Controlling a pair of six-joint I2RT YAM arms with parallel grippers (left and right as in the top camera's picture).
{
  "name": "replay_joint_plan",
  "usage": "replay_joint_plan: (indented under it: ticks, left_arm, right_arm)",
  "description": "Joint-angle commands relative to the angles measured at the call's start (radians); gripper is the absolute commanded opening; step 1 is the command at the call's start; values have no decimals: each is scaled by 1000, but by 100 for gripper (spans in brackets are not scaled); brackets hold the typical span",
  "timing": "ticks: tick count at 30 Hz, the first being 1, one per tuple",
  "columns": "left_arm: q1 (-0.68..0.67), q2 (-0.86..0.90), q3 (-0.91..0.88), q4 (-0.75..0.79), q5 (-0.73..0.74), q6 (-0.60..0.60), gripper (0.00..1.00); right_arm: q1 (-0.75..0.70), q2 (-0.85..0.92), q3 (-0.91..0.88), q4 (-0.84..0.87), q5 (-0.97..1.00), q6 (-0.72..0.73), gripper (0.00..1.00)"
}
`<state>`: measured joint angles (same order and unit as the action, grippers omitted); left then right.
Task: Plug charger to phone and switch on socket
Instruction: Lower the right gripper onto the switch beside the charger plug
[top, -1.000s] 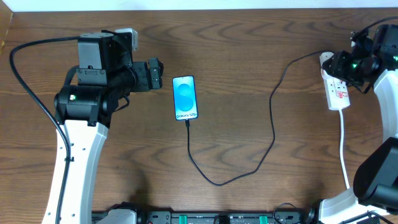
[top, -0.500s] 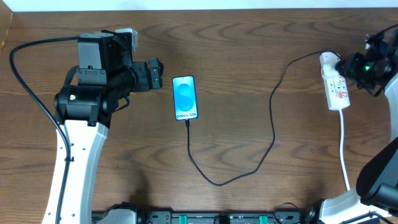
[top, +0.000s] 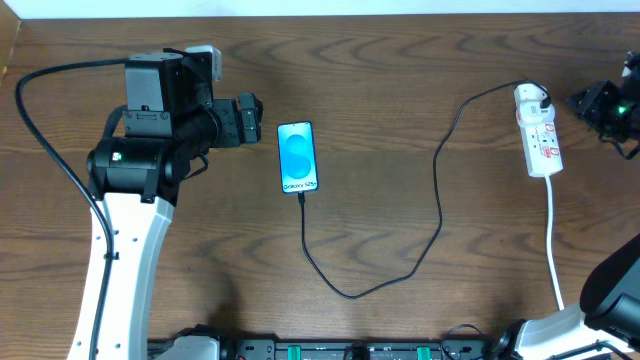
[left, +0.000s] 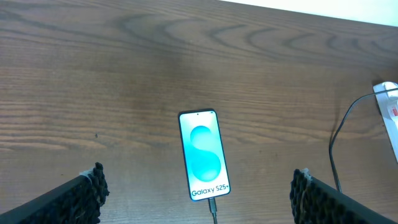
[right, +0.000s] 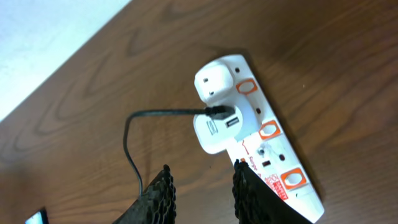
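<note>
Left gripper (top: 250, 118) gaping, empty, by phone (top: 298, 157) | right gripper (right: 202, 186) barely parted, empty, near socket (top: 538, 135) | charger (top: 438, 200) touching phone

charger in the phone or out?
In, it seems: the tip of the charger meets the bottom edge of the phone, with no gap in the overhead or left wrist views. How fully seated: cannot tell.

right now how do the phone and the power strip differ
The phone is black-edged with a blue screen; the power strip is white with red marks. The phone takes the black cable at its bottom end; the power strip carries the white plug on its face. Both lie flat, linked by that cable.
</note>
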<state>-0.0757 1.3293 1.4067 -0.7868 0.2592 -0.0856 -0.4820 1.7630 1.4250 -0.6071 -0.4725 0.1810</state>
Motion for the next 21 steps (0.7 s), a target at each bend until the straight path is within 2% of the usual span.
replay_joint_plan:
  ticks: [1, 21]
  left_arm:
    - [3, -4, 5, -2, -7, -5, 95]
    - [3, -4, 5, -2, -7, -5, 95]
  right_arm:
    - [-22, 35, -3, 18, -65, 25, 29]
    - [-75, 181, -3, 55, -174, 42, 28]
